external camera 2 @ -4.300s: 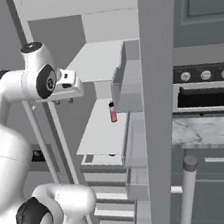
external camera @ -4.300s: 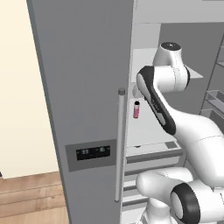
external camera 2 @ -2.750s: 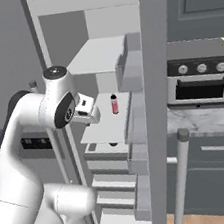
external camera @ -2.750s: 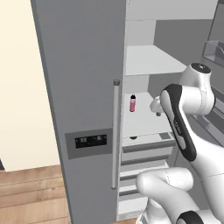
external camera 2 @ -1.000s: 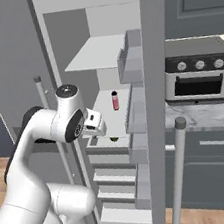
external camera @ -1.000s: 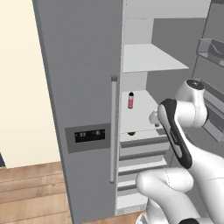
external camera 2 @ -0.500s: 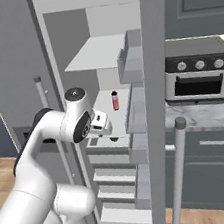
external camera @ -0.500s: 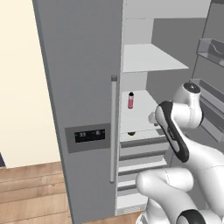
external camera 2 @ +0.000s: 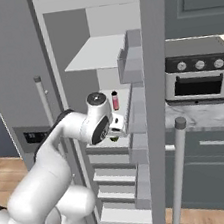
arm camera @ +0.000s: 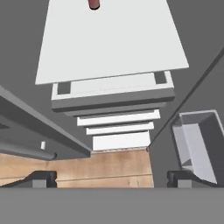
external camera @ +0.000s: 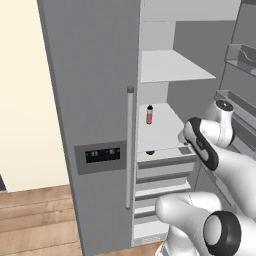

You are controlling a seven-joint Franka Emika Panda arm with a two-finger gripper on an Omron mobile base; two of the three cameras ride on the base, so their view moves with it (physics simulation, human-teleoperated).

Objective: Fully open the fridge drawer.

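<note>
Your gripper (arm camera: pixel 111 178) hangs spread wide over the fridge drawer (arm camera: pixel 113 97), barely pulled out; pink bottle (arm camera: pixel 93 4) cut off at frame's top, arm hides drawer's rt end.

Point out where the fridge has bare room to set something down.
The shelf above the fridge drawer is bare from its front edge back to the small red bottle at the rear. The higher shelf is bare too. Below, the stacked drawers crowd together.
</note>
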